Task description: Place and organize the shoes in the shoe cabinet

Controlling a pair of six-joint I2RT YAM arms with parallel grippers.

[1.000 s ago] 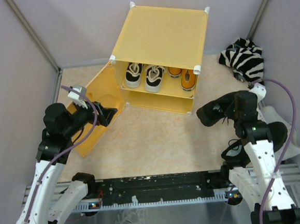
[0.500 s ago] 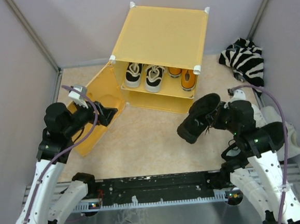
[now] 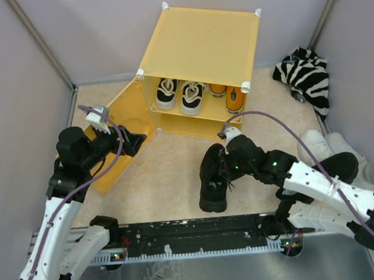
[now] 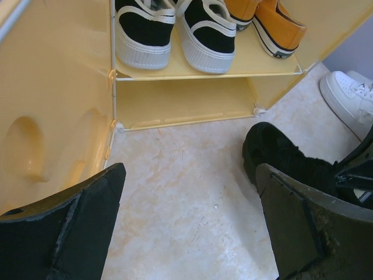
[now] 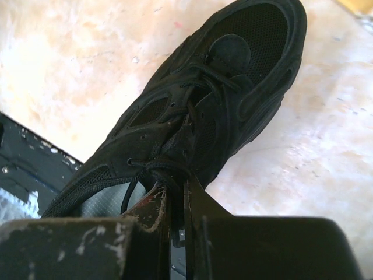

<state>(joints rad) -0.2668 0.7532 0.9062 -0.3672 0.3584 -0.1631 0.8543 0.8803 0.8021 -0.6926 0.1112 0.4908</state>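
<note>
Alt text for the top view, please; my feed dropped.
The right gripper holds a black shoe in front of the open yellow cabinet, whose upper shelf carries a black-and-white pair and an orange pair. The left gripper sits by the door.

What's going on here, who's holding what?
The right gripper has a black shoe, jaws shut near its laces, over the floor in front of the open cabinet. The upper shelf already holds a black-and-white pair and an orange pair; the lower shelf is empty. The left gripper sits open beside the cabinet door, holding nothing. A second black shoe and white shoes wait at the right.
</note>
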